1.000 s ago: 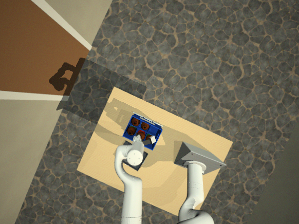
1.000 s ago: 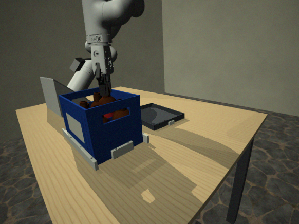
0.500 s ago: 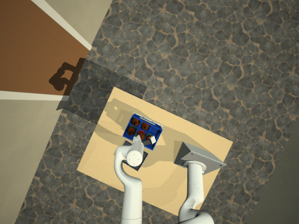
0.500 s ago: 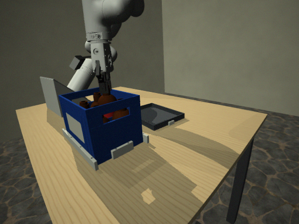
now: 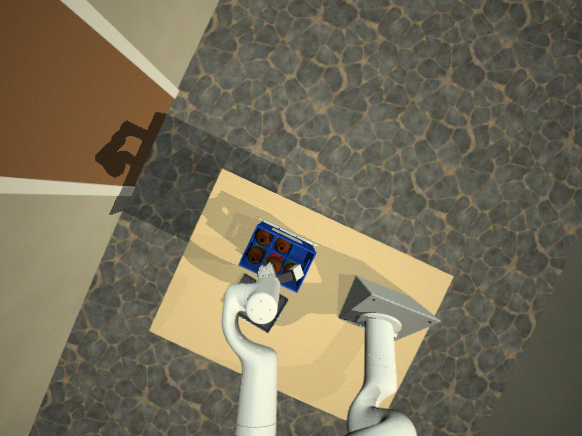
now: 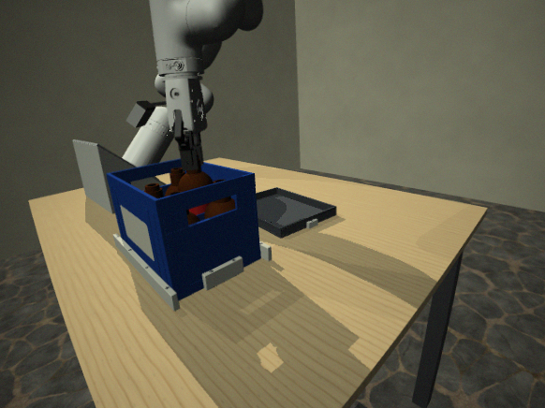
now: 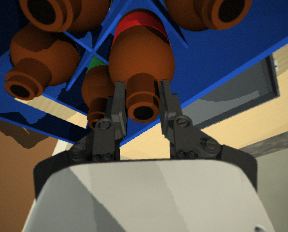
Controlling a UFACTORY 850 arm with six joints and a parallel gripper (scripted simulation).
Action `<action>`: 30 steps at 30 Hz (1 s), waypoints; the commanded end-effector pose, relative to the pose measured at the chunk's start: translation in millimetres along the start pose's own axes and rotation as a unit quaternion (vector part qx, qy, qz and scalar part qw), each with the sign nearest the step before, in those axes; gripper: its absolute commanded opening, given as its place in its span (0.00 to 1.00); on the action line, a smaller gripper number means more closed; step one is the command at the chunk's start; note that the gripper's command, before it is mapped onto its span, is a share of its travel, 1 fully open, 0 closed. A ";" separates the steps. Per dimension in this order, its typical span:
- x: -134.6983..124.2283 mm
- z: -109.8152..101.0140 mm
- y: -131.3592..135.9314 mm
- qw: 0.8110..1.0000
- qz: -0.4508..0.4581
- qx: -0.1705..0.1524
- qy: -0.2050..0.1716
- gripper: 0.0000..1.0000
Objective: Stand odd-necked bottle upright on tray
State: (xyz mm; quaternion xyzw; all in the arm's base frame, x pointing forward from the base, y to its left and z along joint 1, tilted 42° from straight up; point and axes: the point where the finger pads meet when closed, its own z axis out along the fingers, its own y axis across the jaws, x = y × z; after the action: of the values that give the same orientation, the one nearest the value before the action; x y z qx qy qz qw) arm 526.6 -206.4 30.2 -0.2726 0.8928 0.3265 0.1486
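Note:
My gripper [image 6: 191, 165] [image 7: 142, 92] is shut on the neck of the red-labelled brown bottle [image 7: 142, 57] [image 6: 196, 181] [image 5: 274, 263]. This bottle is upright, its shoulder near the rim of the blue crate [image 5: 307, 272] [image 6: 211, 248] [image 7: 220, 45], higher than the others; its base is hidden. A green-labelled bottle [image 7: 96, 89] [image 5: 290, 267] stands beside it in the crate. Three more brown bottles [image 5: 263, 237] [image 5: 282, 244] [image 5: 256, 254] stand in other compartments. The dark tray [image 5: 280, 312] [image 6: 292, 228] [image 7: 273, 77] lies level beside the crate, with no bottle visible on it.
Low grey stops [image 6: 222, 272] stand around the crate's base; another stop [image 6: 312, 224] touches the tray. One crate compartment [image 5: 297, 253] is empty. A slanted grey panel [image 5: 395, 306] [image 6: 94, 173] stands on the table beyond the crate, with a second white arm part [image 5: 381, 350] beside it.

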 end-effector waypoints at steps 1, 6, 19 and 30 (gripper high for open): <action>-0.4 -1.1 -0.6 1.000 0.000 0.001 0.000 0.00; -0.4 -1.4 -0.6 1.000 0.000 0.001 0.000 0.00; -0.4 -6.3 -0.6 1.000 0.000 0.001 0.000 0.00; -0.4 -17.6 -0.6 1.000 0.000 0.001 0.000 0.00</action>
State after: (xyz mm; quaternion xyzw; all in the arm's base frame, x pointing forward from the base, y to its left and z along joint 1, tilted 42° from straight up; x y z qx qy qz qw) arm 525.5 -215.1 40.1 -0.2726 0.8927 0.3266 0.1487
